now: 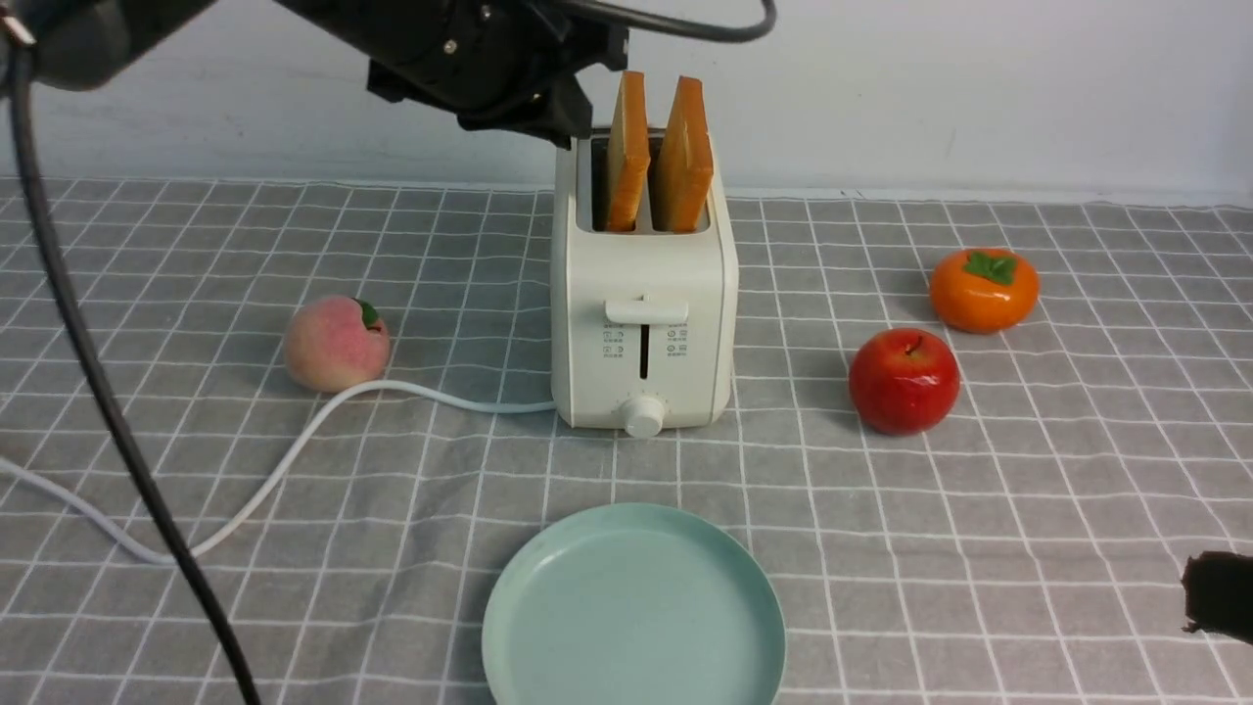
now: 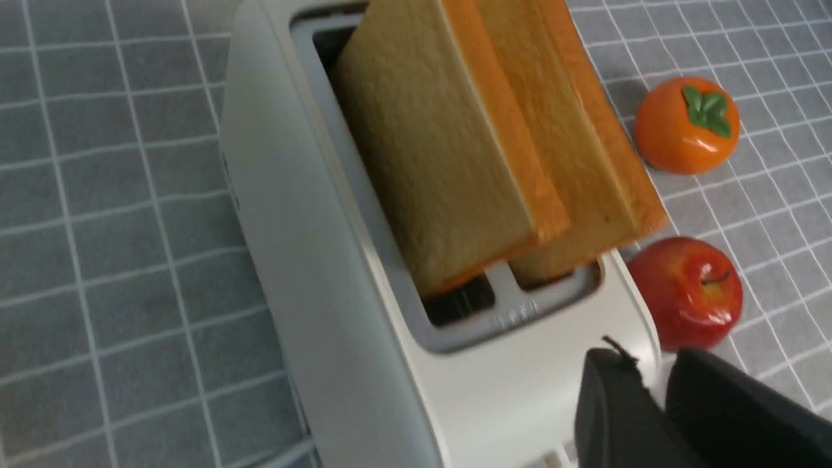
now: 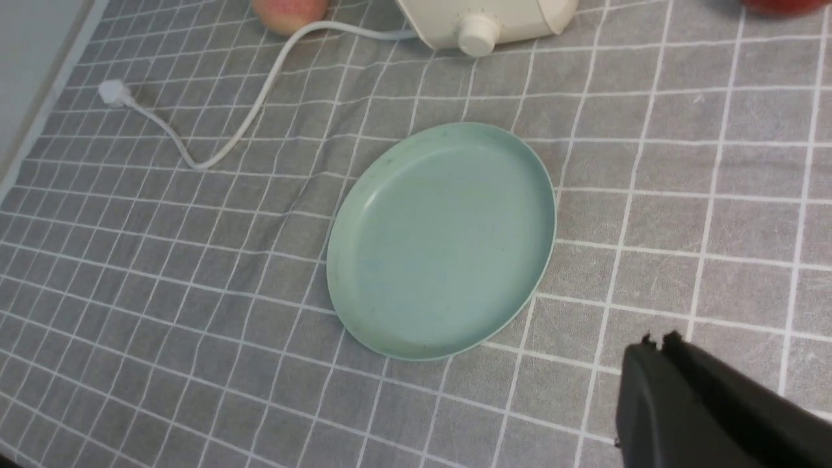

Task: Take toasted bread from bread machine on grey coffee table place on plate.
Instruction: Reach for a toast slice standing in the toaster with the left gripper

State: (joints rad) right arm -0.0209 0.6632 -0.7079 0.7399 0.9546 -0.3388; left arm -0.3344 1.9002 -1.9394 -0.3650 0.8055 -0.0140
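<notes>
The cream-white bread machine [image 1: 641, 313] stands mid-table on the grey coffee table [image 1: 979, 548]. Two slices of toasted bread stand up out of its slots, one on the left [image 1: 628, 147] and one on the right [image 1: 685, 147]. They also show in the left wrist view, near slice [image 2: 429, 149] and far slice [image 2: 578, 149]. My left gripper [image 1: 563, 108] hovers by the bread machine's top, left of the slices, jaws slightly apart and empty [image 2: 650, 364]. The mint-green plate [image 1: 634, 607] lies empty in front. My right gripper [image 3: 658, 341] is shut and empty, low at the right [image 1: 1214, 592].
A peach [image 1: 335, 343] lies left of the bread machine, with the white cord [image 1: 294, 460] running past it. A red apple [image 1: 903, 380] and an orange persimmon [image 1: 983, 289] lie on the right. My left arm's black cable [image 1: 98, 392] hangs at the left.
</notes>
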